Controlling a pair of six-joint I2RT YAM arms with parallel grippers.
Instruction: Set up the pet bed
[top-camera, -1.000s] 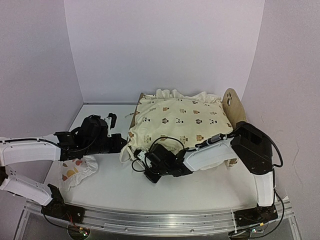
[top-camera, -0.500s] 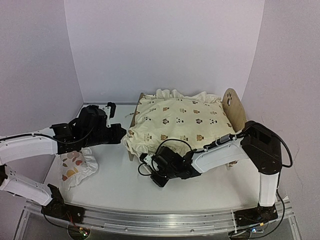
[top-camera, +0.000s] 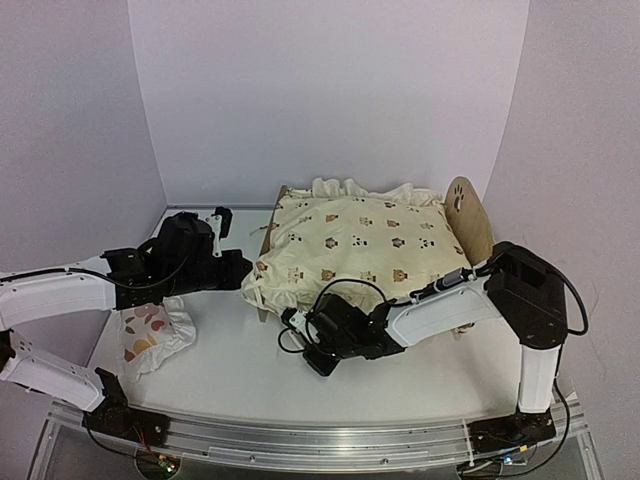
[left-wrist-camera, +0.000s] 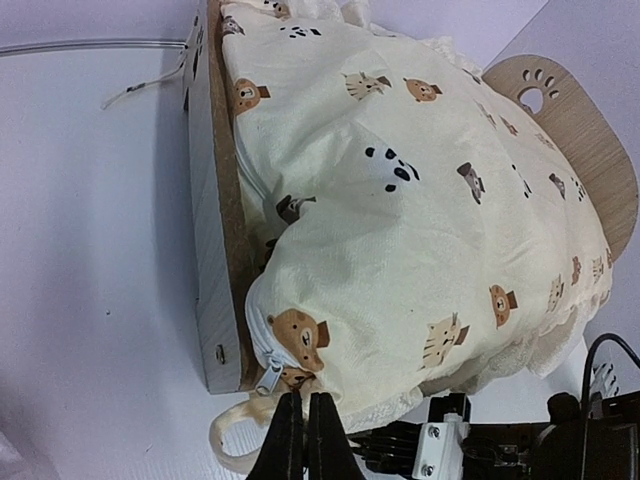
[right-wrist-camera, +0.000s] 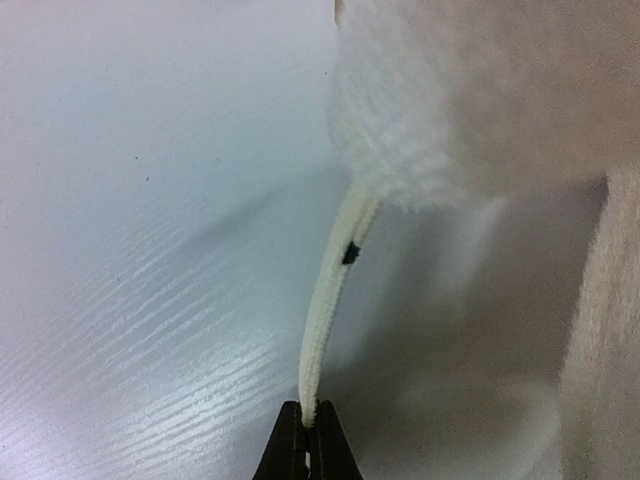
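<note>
The pet bed (top-camera: 463, 206) stands at the back right, its light-wood footboard (left-wrist-camera: 212, 270) on the left and its paw-print headboard (left-wrist-camera: 575, 130) on the right. A cream animal-print cushion (top-camera: 360, 245) covers it and hides the base. My left gripper (top-camera: 245, 272) is at the cushion's (left-wrist-camera: 400, 220) front left corner, shut (left-wrist-camera: 306, 400) on the tie just under the zipper pull. In front of the bed, low over the table, my right gripper (top-camera: 296, 328) is shut (right-wrist-camera: 307, 420) on another cream tie (right-wrist-camera: 325, 310) that runs up to the cushion's fluffy edge.
A small white pillow (top-camera: 150, 335) with orange-brown prints lies on the table at the front left, under the left arm. White walls close in the table on three sides. A thin cord (left-wrist-camera: 140, 88) lies beyond the footboard.
My left gripper has moved up a little at the cushion's corner. The hanging corner has risen a little. The right gripper has shifted slightly right.
</note>
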